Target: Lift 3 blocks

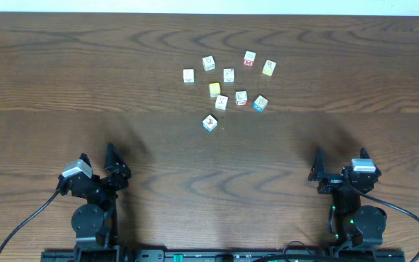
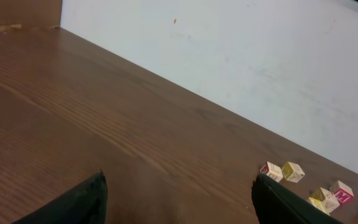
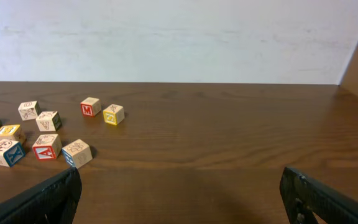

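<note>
Overhead, the blocks all sit on the table in a loose cluster toward its far edge, none lifted. The left gripper and right gripper hang near the front edge, well apart from them, fingers spread wide and empty; all three lifts are left to do

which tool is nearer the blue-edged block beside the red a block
Right. The right tool sits open a short way toward the robot and to the right of the blue-edged block; the left tool, also open, is much farther off to the block's left.
</note>
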